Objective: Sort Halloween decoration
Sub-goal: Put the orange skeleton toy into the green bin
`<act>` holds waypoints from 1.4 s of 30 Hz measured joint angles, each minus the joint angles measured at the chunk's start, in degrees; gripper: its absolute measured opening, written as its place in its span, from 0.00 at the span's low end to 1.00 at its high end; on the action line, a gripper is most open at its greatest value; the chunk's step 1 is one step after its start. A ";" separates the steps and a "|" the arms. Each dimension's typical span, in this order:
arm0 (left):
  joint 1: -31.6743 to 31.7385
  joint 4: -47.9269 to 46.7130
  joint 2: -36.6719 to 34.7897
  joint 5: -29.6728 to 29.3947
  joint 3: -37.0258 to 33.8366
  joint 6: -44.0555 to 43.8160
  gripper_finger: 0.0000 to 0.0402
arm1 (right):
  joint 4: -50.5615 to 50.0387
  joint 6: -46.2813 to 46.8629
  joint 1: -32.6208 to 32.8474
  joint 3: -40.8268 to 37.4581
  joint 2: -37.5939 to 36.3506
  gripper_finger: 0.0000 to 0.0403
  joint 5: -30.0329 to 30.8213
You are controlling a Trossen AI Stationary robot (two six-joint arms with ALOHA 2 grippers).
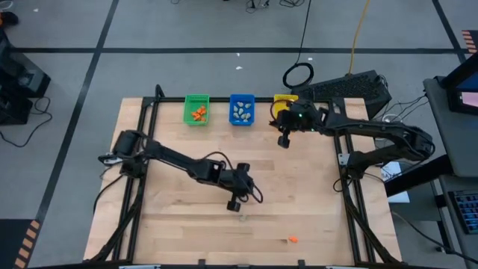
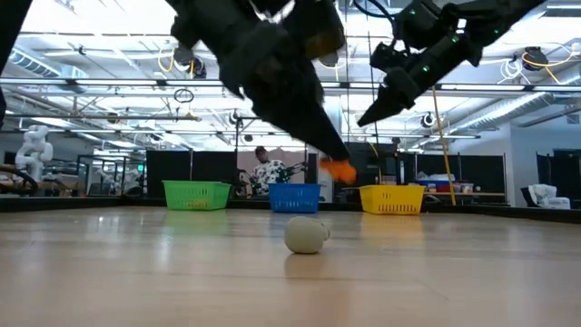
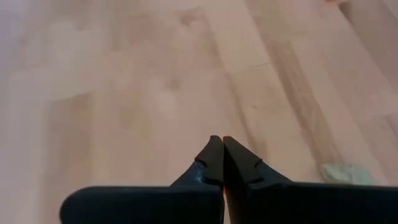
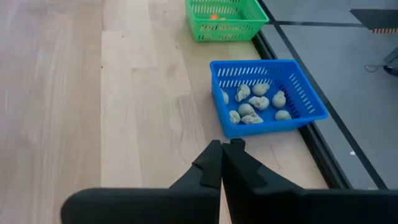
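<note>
A pale grey-beige trinket [image 2: 307, 234] lies on the bare wood mid-table; it also shows as the pale trinket [image 3: 345, 173] just beside my left fingers. My left gripper [image 1: 234, 203] [image 3: 222, 142] hovers above the table next to it, shut on an orange trinket. An orange trinket [image 1: 293, 240] rests near the table's near edge. My right gripper [image 1: 284, 140] [image 4: 222, 146] hangs in the air in front of the bins, shut and empty. The blue bin [image 4: 311, 102] holds several pale trinkets, and the green bin [image 4: 227, 28] holds orange ones.
Green bin [image 1: 196, 109], blue bin [image 1: 241, 109] and yellow bin [image 1: 282, 101] stand in a row along the far edge. An orange blob [image 2: 339, 169] shows by the left fingertips in the low view; it is the trinket they hold. Bare wood lies around the left gripper.
</note>
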 joint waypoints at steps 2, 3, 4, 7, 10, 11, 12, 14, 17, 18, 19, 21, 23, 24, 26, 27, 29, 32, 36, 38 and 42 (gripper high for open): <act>0.56 -2.88 -2.74 -1.63 -0.04 -0.02 0.01 | 1.48 0.22 0.00 -1.49 -1.01 0.00 0.06; 0.87 -3.74 -4.01 -2.59 -0.04 -0.04 0.01 | 1.57 0.41 0.00 -2.12 -1.64 0.00 0.12; 1.31 -5.48 -5.44 -3.66 -0.04 -0.08 0.01 | 1.55 0.77 0.00 -2.60 -2.36 0.00 0.12; 2.87 -11.17 -9.36 -7.10 -0.11 -0.49 0.01 | 1.68 1.42 0.00 -3.58 -4.40 0.00 0.13; 5.03 -16.42 -13.63 -10.04 -0.09 -0.85 0.01 | 1.78 1.49 0.00 -4.00 -6.46 0.00 0.21; 5.95 -17.04 -15.01 -10.63 -0.09 -1.44 0.00 | 1.87 1.66 0.00 -4.13 -7.26 0.00 0.30; 6.99 -18.38 -16.32 -10.88 -0.07 -1.87 0.00 | 1.51 1.66 0.00 -4.37 -7.85 0.00 0.30; 9.51 -21.95 -19.11 -11.36 -0.09 -2.35 0.00 | 1.62 1.66 0.00 -4.37 -8.81 0.00 0.31; 14.02 -25.93 -22.83 -12.49 -0.07 -3.42 0.00 | 1.14 1.67 0.00 -4.36 -10.08 0.00 0.36; 15.66 -28.16 -23.93 -12.63 -0.08 -3.49 0.00 | 0.97 1.68 0.00 -4.35 -10.40 0.00 0.38; 17.39 -29.29 -24.63 -13.21 -0.07 -3.54 0.00 | 0.41 1.66 0.00 -4.35 -10.66 0.00 0.36; 21.28 -32.01 -26.51 -14.02 -0.05 -3.49 0.00 | 0.26 1.66 0.00 -4.37 -10.97 0.00 0.39; 25.50 -34.54 -27.34 -14.11 -0.08 -3.49 0.00 | 0.28 1.94 0.00 -4.37 -11.11 0.00 0.40; 27.75 -34.82 -27.53 -14.07 0.04 -3.49 0.00 | 0.21 2.05 0.00 -4.37 -11.15 0.00 0.41; 32.49 -38.85 -27.54 -13.97 -0.09 -2.76 0.00 | 0.11 2.08 0.00 -4.37 -11.11 0.00 0.38; 34.81 -39.74 -27.22 -13.96 -0.15 -1.89 0.00 | 0.17 2.10 0.00 -4.37 -11.09 0.00 0.41; 39.32 -39.29 -26.24 -13.94 -0.02 -0.30 0.00 | -0.05 2.12 0.00 -4.37 -11.06 0.00 0.38; 45.86 -39.78 -24.20 -13.34 -0.08 1.79 0.00 | -0.07 2.54 0.00 -4.37 -11.06 0.00 0.39; 53.36 -39.48 -19.43 -10.12 -0.07 4.51 0.00 | -0.14 2.54 0.00 -4.37 -11.06 0.00 0.41; 55.96 -38.70 -16.56 -7.85 -0.07 5.77 0.00 | -0.17 2.54 0.00 -4.37 -11.06 0.00 0.41; 58.96 -35.00 -10.92 -6.10 -0.07 7.53 0.00 | -1.03 2.49 0.00 -4.37 -11.06 0.00 0.41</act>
